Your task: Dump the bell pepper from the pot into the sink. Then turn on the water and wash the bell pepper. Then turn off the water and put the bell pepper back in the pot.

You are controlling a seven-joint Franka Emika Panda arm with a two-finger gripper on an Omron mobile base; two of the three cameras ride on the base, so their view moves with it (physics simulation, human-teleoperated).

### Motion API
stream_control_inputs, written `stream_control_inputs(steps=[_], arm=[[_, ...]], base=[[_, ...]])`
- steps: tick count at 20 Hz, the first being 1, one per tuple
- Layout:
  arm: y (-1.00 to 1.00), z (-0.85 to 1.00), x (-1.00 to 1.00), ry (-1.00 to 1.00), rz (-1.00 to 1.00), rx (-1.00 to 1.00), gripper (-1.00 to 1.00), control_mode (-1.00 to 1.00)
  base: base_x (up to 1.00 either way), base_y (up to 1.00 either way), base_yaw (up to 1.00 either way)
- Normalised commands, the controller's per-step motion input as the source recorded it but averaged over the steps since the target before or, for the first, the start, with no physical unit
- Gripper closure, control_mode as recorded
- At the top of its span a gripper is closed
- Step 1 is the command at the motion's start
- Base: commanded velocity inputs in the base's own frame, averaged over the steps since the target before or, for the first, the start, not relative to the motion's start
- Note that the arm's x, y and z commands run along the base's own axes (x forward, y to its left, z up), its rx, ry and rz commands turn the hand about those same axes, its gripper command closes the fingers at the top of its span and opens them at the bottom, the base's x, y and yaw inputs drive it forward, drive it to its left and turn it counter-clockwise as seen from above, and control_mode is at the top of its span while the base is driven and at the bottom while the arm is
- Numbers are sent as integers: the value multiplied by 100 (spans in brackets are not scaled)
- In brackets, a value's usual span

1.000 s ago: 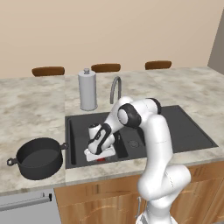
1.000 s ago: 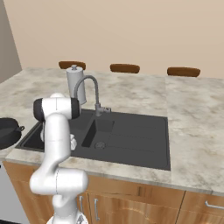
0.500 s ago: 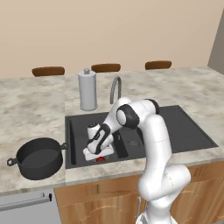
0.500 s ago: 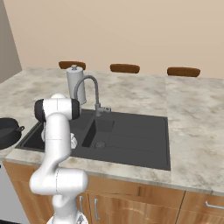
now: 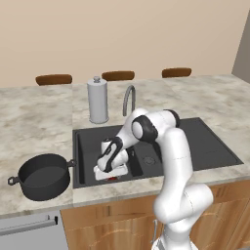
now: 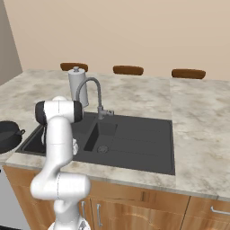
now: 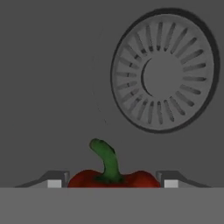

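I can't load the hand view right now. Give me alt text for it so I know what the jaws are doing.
The red bell pepper with its green stem sits low in the frame between the two fingertips of the gripper, one on each side, on the dark floor of the sink. A round slotted drain lies beyond it, upper right. Whether the jaws actually touch the pepper cannot be told.

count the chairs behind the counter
3, only their brown backs showing above the far counter edge: left chair, middle chair behind the canister, right chair. Others may sit outside the frame.
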Motion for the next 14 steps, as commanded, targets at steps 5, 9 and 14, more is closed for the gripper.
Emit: stream_control_inputs(steps=[5, 9, 14], arm=[[-4, 6, -4, -19, 0, 0, 100, -100], [1, 51, -26, -38, 0, -2, 100, -100], [5, 78, -33, -28, 0, 0, 100, -100]], base=[[0, 0, 0], [0, 0, 0], [0, 0, 0]])
